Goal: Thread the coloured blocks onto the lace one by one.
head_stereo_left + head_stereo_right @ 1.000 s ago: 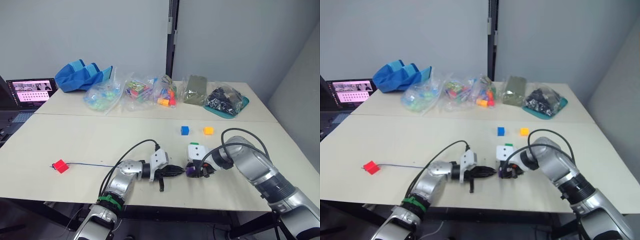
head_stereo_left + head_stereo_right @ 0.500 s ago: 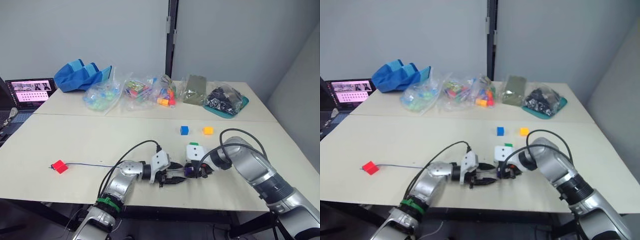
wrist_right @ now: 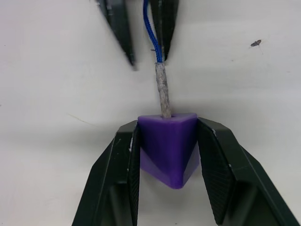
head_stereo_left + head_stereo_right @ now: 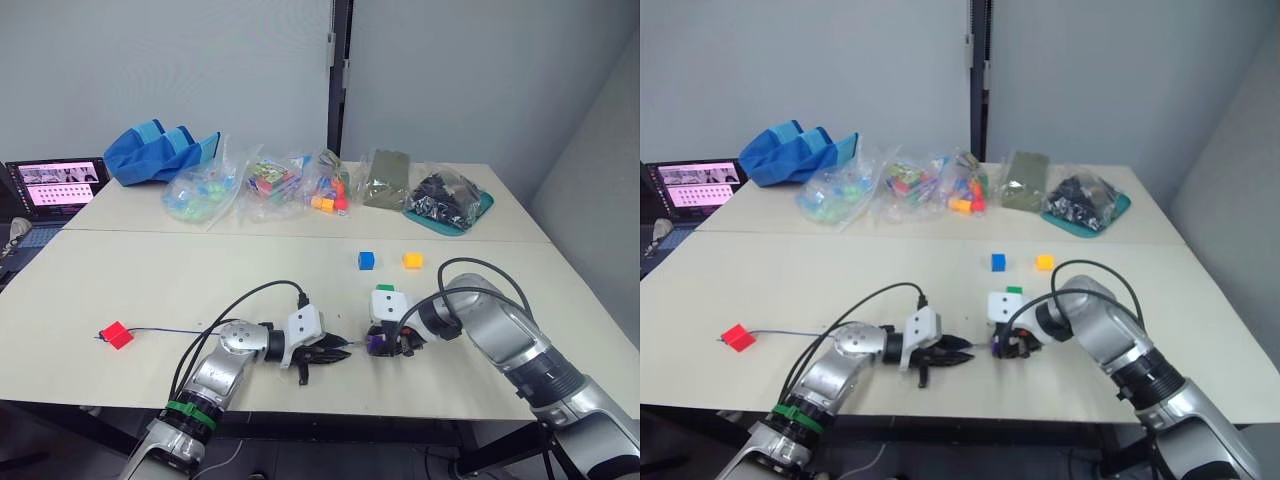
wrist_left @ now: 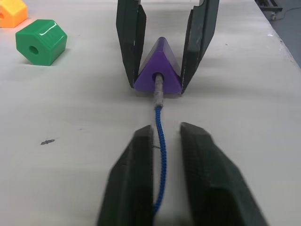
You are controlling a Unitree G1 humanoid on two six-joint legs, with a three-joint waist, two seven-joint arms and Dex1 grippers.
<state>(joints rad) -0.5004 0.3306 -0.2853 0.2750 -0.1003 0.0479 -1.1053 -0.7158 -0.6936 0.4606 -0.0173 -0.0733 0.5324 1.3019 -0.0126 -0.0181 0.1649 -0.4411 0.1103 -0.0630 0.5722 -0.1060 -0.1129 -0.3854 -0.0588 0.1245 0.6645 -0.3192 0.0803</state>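
- Holding the purple block (image 3: 168,141) between its two fingers, the right hand (image 5: 160,87) keeps the hole turned toward the other arm; I think this is so the lace can enter straight
- the pale stiff tip (image 3: 162,89) of the lace (image 5: 160,155) is already a little inside the hole of the purple block; the blue cord runs back between the fingers of the left hand (image 5: 165,136)
- the left hand is released, I judge; its fingers stand apart on both sides of the cord and do not pinch it, perhaps to take a new grip
- the red block (image 4: 118,334) lies far on the robot's left, at the other end of the lace; it seems already threaded and works as a stopper
- the green block (image 5: 40,41) rests just beside the right hand; the blue block (image 4: 367,260) and the orange block (image 4: 413,260) wait further back, near each other
- the table (image 4: 150,280) is pale and plain; at its far side are clear bags of toy pieces (image 4: 270,185), a blue cloth bag (image 4: 160,150) and a laptop (image 4: 55,185); behind is a grey wall
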